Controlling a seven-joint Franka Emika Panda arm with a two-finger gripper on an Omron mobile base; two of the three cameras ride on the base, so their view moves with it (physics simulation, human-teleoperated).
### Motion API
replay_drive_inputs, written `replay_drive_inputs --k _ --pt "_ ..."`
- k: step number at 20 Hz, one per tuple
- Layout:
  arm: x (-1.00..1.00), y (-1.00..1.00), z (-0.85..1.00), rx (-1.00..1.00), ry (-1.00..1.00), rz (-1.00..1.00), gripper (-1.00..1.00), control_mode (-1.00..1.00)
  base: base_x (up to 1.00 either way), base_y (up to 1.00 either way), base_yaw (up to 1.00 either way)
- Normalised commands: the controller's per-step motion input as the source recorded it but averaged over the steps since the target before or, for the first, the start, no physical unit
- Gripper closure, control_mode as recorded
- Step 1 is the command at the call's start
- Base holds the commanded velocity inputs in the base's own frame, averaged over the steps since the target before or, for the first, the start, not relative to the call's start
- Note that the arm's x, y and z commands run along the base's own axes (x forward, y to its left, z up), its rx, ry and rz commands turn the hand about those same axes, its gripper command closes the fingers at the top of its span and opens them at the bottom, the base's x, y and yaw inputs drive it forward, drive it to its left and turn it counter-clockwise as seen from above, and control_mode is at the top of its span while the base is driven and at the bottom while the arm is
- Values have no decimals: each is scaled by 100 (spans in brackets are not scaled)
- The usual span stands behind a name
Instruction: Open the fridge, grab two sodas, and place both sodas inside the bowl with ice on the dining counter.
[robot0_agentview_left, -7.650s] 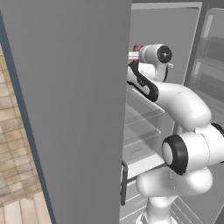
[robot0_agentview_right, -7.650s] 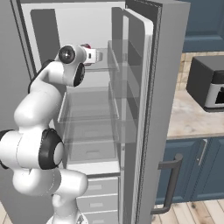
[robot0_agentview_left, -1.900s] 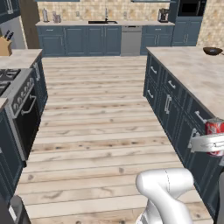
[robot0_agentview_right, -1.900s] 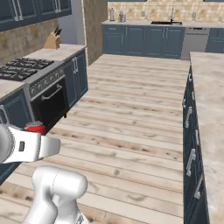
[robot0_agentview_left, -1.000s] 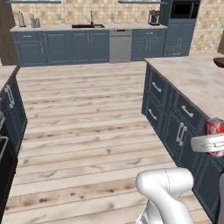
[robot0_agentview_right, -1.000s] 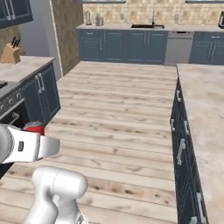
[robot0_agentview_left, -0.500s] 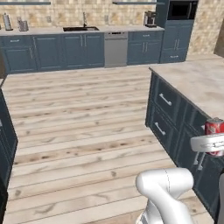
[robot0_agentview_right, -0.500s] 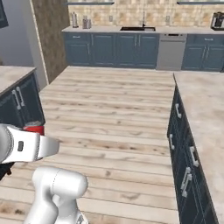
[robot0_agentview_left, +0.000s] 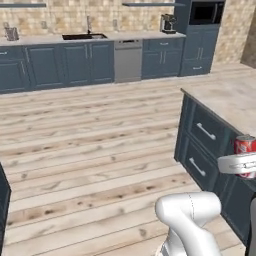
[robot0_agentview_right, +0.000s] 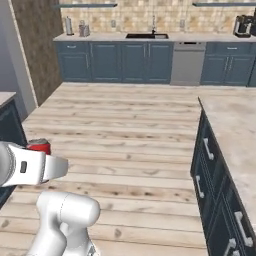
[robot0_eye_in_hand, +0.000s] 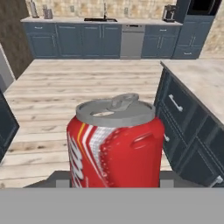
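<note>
The red soda can (robot0_eye_in_hand: 114, 144) with its silver top stands upright in my gripper (robot0_agentview_left: 244, 163), which is shut on it at the right edge of the left base view. In the right base view the can (robot0_agentview_right: 39, 146) peeks over the white hand at the left. The dining counter (robot0_agentview_left: 225, 95), a mottled beige slab over dark blue drawers, runs along the right; it appears as the counter (robot0_agentview_right: 235, 125) and the counter (robot0_eye_in_hand: 197, 74), just right of the can. The fridge, the blue soda and the bowl with ice are out of view.
Open wooden floor (robot0_agentview_left: 90, 150) stretches ahead to the back wall's blue cabinets with a sink and a grey dishwasher (robot0_agentview_left: 128, 60). A coffee machine (robot0_agentview_left: 167, 22) and a tall oven tower (robot0_agentview_left: 205, 30) stand at the back right. Another dark cabinet (robot0_agentview_right: 7, 125) sits close on the left.
The base has driven away from the fridge and keeps turning, so the whole scene slides left and the dining counter comes nearer. The red can stays in the gripper.
</note>
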Motion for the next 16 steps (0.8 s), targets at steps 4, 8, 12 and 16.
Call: replay_drive_inputs --k 4,8,12,16 --pt "0 0 0 0 0 0 100 100 100 48 -16" --pt "0 0 0 0 0 0 100 100 100 44 -17" --pt "0 0 0 0 0 0 100 100 100 44 -17" --pt "0 0 0 0 0 0 100 100 100 42 -16"
